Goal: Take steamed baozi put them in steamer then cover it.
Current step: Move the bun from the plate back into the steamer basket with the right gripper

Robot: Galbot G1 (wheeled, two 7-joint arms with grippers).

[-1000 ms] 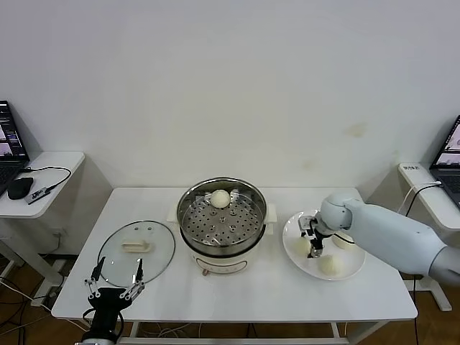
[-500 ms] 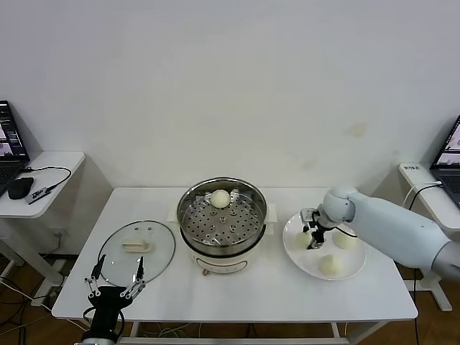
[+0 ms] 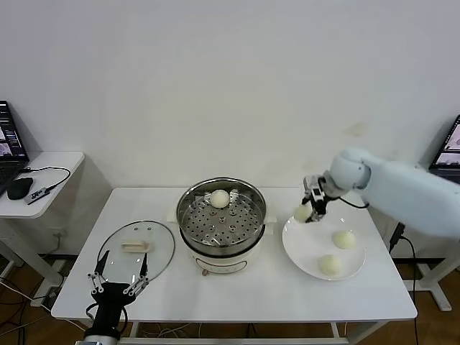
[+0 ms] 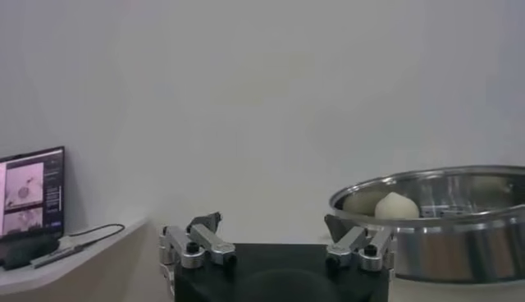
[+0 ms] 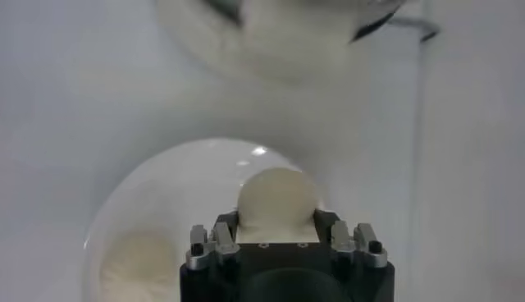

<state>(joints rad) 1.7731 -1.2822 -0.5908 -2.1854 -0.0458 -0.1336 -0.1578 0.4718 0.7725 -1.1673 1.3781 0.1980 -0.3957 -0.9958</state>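
Note:
My right gripper (image 3: 310, 207) is shut on one steamed baozi (image 3: 302, 213), held in the air above the plate's rim nearest the steamer. The right wrist view shows this cream bun (image 5: 276, 197) between the fingers (image 5: 223, 234). The steamer (image 3: 221, 244) stands at the table's centre with one baozi (image 3: 220, 198) on its perforated tray, at the back. Two more baozi (image 3: 344, 239) (image 3: 330, 264) lie on the white plate (image 3: 305, 248). The glass cover (image 3: 136, 250) lies flat to the left of the steamer. My left gripper (image 3: 117, 277) waits open at the table's front left edge, just in front of the cover.
Side tables with laptops flank the table on both sides. A mouse and cable (image 3: 21, 187) lie on the left one. In the left wrist view the steamer's steel rim (image 4: 443, 205) shows ahead of the open fingers (image 4: 201, 242).
My right gripper closed on a baozi on the plate, lifted it off and carried it up and toward the steamer. Two baozi stay on the plate. The left arm barely moved.

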